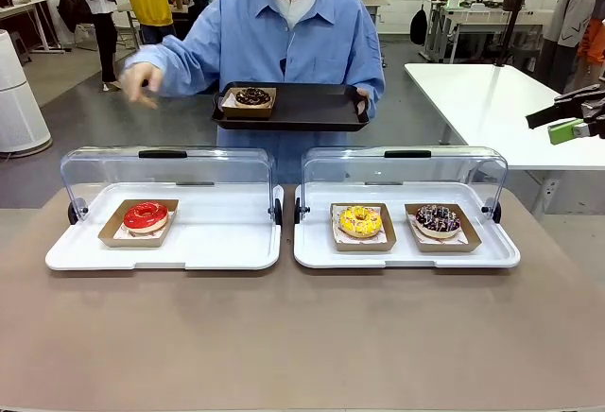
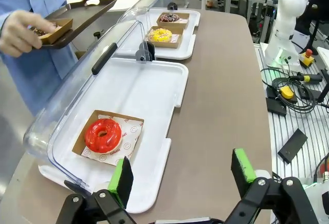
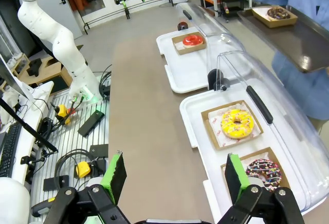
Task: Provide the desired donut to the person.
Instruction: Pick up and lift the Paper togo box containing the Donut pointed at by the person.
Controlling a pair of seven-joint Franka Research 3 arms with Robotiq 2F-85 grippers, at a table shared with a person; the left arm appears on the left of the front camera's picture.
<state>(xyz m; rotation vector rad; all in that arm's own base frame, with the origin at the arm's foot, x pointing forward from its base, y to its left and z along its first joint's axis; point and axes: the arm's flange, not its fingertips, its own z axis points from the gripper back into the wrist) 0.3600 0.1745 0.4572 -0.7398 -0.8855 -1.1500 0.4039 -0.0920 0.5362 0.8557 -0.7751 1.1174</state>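
Showing a brown table (image 1: pixel 302 336) that bears two white trays side by side, each with its clear lid tipped up along the twelve o'clock edge. The left tray (image 1: pixel 227 247) carries a red donut (image 1: pixel 146 215) in a cardboard holder. The right tray (image 1: pixel 312 242) carries a yellow donut (image 1: pixel 360 220) and, at its three o'clock, a chocolate sprinkled donut (image 1: pixel 437 218). Both raised lids stand between these donuts and the person (image 1: pixel 284 43), who holds a black tray (image 1: pixel 312 110) with a dark donut (image 1: pixel 252 96) on it and lifts a free hand (image 1: pixel 142 81) at its ten o'clock.

The left claw (image 2: pixel 182 175) hangs open above the table with nothing between its green pads. In the left wrist view the red donut lies at its ten o'clock, near but apart. The right claw (image 3: pixel 172 175) is likewise spread and empty. In the right wrist view the yellow donut lies at its two o'clock and the sprinkled donut at its three o'clock. Which donut is wanted cannot be told.

Paper under the red donut bears small print, too fine to read.
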